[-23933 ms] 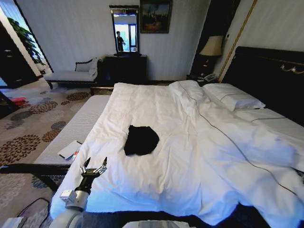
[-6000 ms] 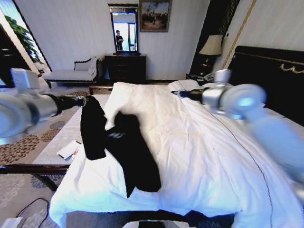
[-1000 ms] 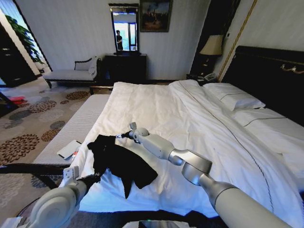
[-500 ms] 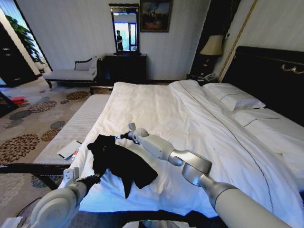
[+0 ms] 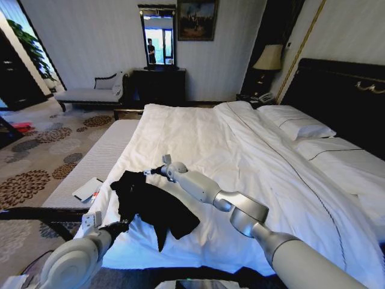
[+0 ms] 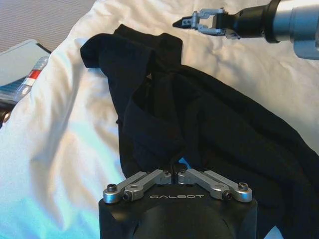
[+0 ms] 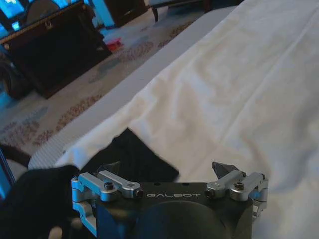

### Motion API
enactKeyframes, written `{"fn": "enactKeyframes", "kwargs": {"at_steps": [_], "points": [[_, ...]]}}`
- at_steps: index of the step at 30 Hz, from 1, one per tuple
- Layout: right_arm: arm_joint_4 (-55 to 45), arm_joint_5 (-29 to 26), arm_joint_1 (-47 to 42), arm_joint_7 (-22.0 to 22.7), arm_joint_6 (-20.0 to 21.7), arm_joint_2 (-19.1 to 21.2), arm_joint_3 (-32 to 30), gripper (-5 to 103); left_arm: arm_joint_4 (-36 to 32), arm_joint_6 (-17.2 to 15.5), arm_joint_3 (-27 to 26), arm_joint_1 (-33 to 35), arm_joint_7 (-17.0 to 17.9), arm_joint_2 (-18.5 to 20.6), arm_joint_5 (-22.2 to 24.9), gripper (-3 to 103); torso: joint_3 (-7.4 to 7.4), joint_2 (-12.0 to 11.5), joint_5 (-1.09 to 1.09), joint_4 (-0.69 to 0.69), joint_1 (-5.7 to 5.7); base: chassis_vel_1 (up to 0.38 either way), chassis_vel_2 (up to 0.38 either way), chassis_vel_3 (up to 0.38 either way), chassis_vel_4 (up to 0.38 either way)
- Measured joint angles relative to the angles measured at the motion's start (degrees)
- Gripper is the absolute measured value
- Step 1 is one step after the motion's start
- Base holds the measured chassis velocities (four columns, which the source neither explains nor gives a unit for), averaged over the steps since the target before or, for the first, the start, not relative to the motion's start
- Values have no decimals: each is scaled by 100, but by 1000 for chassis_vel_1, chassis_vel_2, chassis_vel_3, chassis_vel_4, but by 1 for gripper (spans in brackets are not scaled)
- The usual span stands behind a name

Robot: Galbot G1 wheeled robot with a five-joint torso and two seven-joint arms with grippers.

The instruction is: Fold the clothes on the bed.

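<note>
That black top [image 5: 151,203] is limp, light stuff bunched near the bed's [image 5: 240,156] foot corner, so grab hems: left gripper [image 6: 177,177] has its fingers pinched on the near edge, right gripper [image 6: 202,19] hovers fingers apart, empty, by the far edge.

Pale striped walls [image 5: 96,42]; patterned floral carpet [image 5: 36,162]; grey chaise [image 5: 90,93] beside dark dresser [image 5: 157,86] with mirror [image 5: 158,37]; framed painting [image 5: 196,20]; lamp [image 5: 268,58], possibly on a nightstand.
</note>
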State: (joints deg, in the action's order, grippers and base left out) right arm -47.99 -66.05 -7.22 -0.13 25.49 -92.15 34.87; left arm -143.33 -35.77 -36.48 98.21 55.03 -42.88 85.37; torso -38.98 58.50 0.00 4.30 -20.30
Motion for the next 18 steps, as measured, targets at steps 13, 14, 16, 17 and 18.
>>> {"fn": "enactKeyframes", "kwargs": {"at_steps": [13, 14, 16, 17, 18], "points": [[29, 18, -256, 0, -29, 2, 173, 100, 5, 15, 42, -33, -31, -10, -24, 0, 0, 0, 0, 1, 0, 0, 0, 0, 0], [-1, -6, -257, 7, -28, 1, 170, 100, 6, 25, 67, -75, -25, -9, 9, 0, 0, 0, 0, 1, 0, 0, 0, 0, 0], [-12, -24, -259, 10, -27, 1, 161, 100, 7, 28, 62, -98, -18, -11, 58, 0, 0, 0, 0, 2, 0, 0, 0, 0, 0], [-10, -27, -263, 11, -27, 1, 163, 100, 7, 29, 48, -96, -15, -12, 62, 0, 0, 0, 0, 3, 0, 0, 0, 0, 0], [2, -28, -266, 10, -27, 1, 167, 100, 8, 29, 44, -91, -14, -12, 70, 0, 0, 0, 0, 2, 0, 0, 0, 0, 0]]}}
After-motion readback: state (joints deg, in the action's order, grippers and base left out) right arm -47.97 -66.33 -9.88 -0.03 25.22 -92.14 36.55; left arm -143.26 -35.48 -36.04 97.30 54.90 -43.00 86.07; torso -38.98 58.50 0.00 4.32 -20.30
